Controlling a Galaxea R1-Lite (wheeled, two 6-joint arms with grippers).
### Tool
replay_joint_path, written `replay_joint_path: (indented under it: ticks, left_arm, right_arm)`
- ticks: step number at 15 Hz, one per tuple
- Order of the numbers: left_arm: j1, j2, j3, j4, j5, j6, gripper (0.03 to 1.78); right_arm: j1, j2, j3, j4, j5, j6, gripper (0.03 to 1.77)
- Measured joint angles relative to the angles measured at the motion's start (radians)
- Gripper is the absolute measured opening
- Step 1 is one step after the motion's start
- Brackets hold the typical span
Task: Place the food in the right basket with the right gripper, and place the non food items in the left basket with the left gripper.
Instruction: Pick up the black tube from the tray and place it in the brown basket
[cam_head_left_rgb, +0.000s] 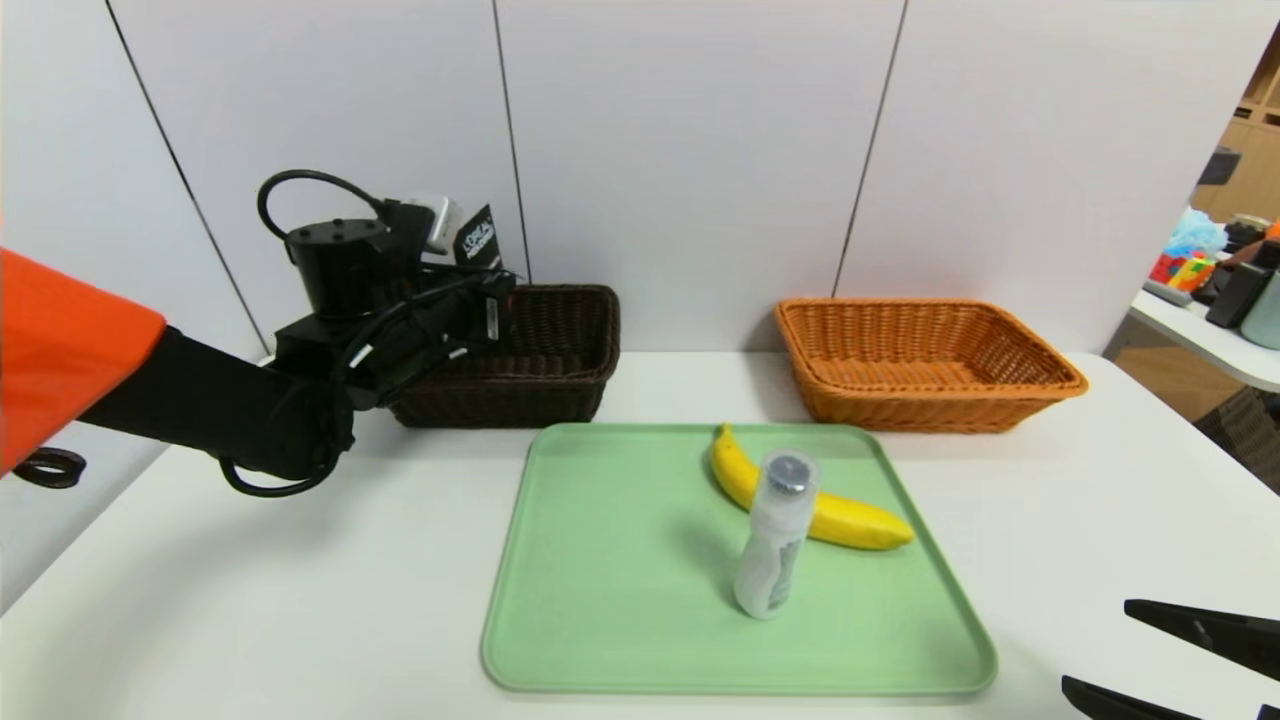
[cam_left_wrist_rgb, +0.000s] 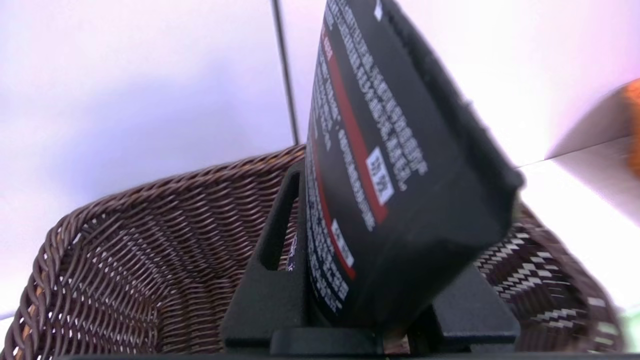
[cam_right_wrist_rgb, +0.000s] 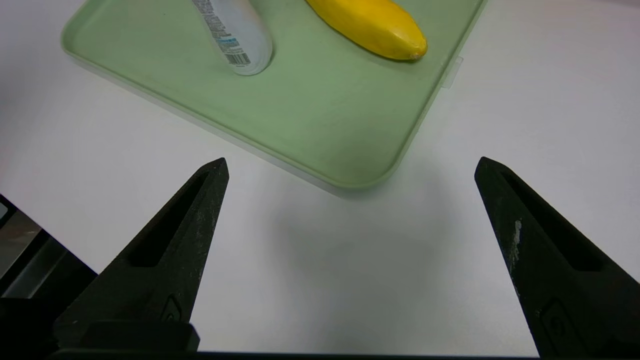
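Note:
My left gripper (cam_head_left_rgb: 487, 297) is shut on a black tube (cam_head_left_rgb: 478, 238) with white and red print (cam_left_wrist_rgb: 390, 165). It holds the tube tilted above the dark brown basket (cam_head_left_rgb: 565, 350), whose woven inside (cam_left_wrist_rgb: 125, 250) lies below it. A yellow banana (cam_head_left_rgb: 850, 520) and an upright white bottle (cam_head_left_rgb: 775, 540) are on the green tray (cam_head_left_rgb: 620, 560). The orange basket (cam_head_left_rgb: 920, 365) stands at the back right with nothing showing inside. My right gripper (cam_head_left_rgb: 1095, 643) is open over bare table, off the tray's near right corner (cam_right_wrist_rgb: 380, 175).
White wall panels rise close behind both baskets. A side table (cam_head_left_rgb: 1200, 330) with assorted clutter stands off to the far right. The white table (cam_head_left_rgb: 250, 600) extends left of the tray under my left arm.

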Motion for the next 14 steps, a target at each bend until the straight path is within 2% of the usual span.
replay_joint_path:
  ticks: [4,14]
  left_arm:
    - [0.023,0.079,-0.074,0.014,0.000,0.004,0.51]
    - [0.028,0.122,-0.251,0.300,-0.001,0.014,0.51]
  right_arm:
    - [0.000,-0.006,0.011,0.000,-0.001,0.001,1.70]
    - [0.000,-0.023,0.021,0.001,-0.001,0.003,1.70]
